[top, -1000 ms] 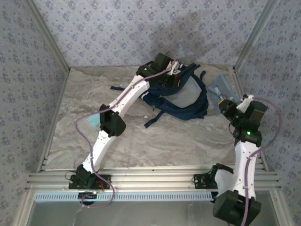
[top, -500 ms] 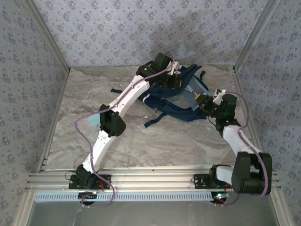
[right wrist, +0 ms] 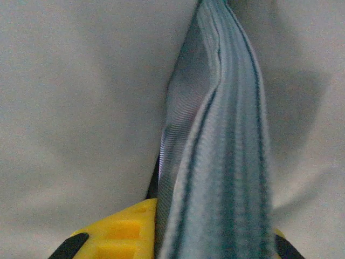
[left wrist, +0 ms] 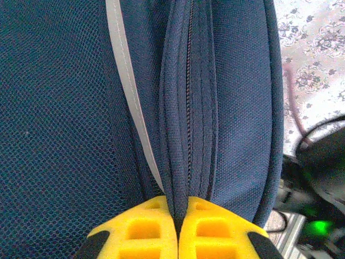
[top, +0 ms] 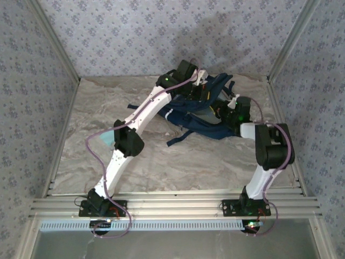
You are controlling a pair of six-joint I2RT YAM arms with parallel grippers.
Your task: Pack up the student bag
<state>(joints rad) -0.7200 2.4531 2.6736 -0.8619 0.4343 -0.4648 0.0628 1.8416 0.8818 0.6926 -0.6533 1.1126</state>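
**A:** What does the left gripper (left wrist: 178,229) have?

**B:** It is clamped tight on a fold of the bag (left wrist: 237,118). Its 2 yellow fingers (left wrist: 143,234) meet with navy cloth pinched between them. A zip (left wrist: 188,91) and a white stripe (left wrist: 125,91) run straight away from the fingertips, with mesh (left wrist: 54,140) to their left.

**A:** And the right gripper (right wrist: 202,243)?

**B:** It is clenched on a thin grey-blue piece (right wrist: 226,135), seen edge-on, that rises from between its fingers. The background there is plain pale grey and blurred, and I cannot tell what surface it is.

**A:** Where is the bag, and how does it lie?

**B:** It is a little right of the middle of the table (top: 97,108), close to the back wall. From above, its bulk has its long axis running left to right. The pinched edge is raised on the far side and the rest sags toward the near side. There are 3 straps. 1 strap (top: 178,138) trails to the near left, another strap (top: 133,102) reaches left and passes under the left arm, and the third is at the bag's right end.

**A:** What is hard to make out?

**B:** From above, the bag's folds cover the right fingertips, so I cannot tell whether the piece is inside the bag or beside it. I also cannot tell which end of the bag is its top. The left arm (top: 145,110) crosses over part of the bag. Its elbow also cuts off a teal thing (top: 107,139) lying on the table. In the left wrist view, a dark arm part with a green light (left wrist: 319,226) is cropped at the lower right corner.
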